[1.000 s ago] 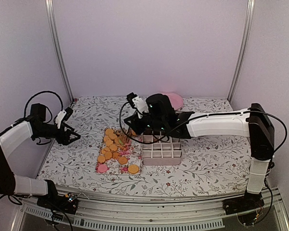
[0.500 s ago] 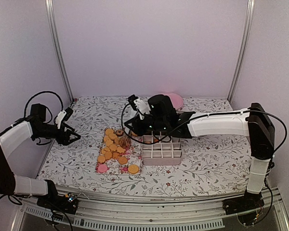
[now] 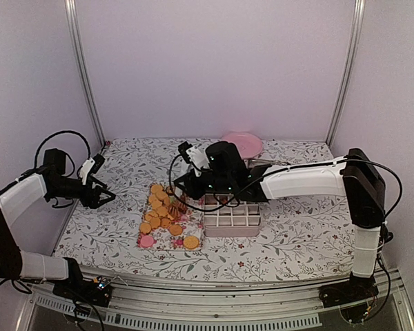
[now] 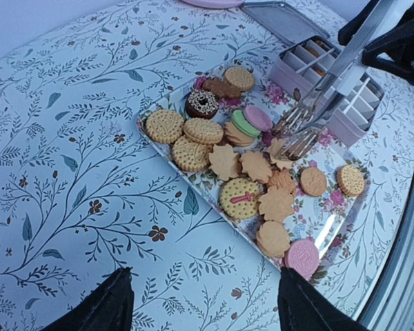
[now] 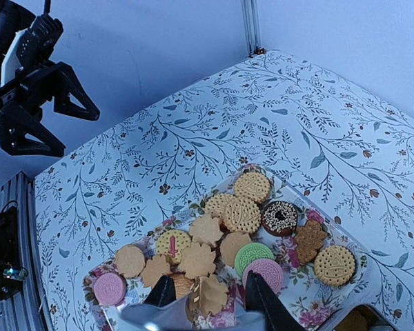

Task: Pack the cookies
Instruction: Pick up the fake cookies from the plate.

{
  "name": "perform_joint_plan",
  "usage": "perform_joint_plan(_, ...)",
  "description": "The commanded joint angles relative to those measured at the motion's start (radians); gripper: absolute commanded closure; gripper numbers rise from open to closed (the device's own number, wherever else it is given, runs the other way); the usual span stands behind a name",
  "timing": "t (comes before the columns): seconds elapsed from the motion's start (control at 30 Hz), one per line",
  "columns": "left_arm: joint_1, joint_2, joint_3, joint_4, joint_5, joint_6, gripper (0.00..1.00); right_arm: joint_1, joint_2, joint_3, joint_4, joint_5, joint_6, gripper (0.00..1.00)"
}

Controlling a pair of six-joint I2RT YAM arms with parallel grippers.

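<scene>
We see the cookies [image 4: 248, 186] lying on a flowered tray [image 4: 333, 219], which sits just beside the divided box [image 4: 290, 69], at the box's 9 o'clock. The right gripper [image 3: 188, 186] is clamped on a pair of metal tongs [image 4: 310, 103] over the tray. Their 2 forked tips stand either side of a leaf-shaped cookie [image 5: 208, 295], and we cannot tell whether they pinch it. The left gripper [image 3: 107, 198] hovers at the tray's 9 o'clock, well apart, jaws wide and empty. A pink plate [image 3: 241, 143] lies at the box's 12 o'clock.
</scene>
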Motion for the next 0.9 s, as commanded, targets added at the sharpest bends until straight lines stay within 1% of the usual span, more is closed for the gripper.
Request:
perform_joint_plan(0.0,0.011,-0.007,0.018,-0.015,0.013,0.016,0.28,0.018,0.026,0.036,0.039,-0.003,-0.014,0.65)
perform_joint_plan(0.23,0.012,-0.008,0.019,-0.017,0.016,0.018,0.28,0.026,0.027,0.020,0.039,-0.028,-0.005,0.66)
perform_joint_plan(0.33,0.011,-0.010,0.018,-0.016,0.019,0.017,0.28,0.034,0.019,0.006,0.038,-0.027,0.001,0.77)
perform_joint_plan(0.4,0.012,-0.010,0.018,-0.017,0.018,0.018,0.28,0.034,0.010,-0.003,0.037,-0.019,0.007,0.87)
perform_joint_plan(0.53,0.012,-0.011,0.019,-0.017,0.018,0.018,0.28,0.034,-0.010,-0.012,0.036,-0.003,0.019,0.99)
perform_joint_plan(0.87,0.013,-0.013,0.023,-0.016,0.015,0.018,0.28,0.023,-0.109,-0.016,0.037,-0.011,0.037,1.00)
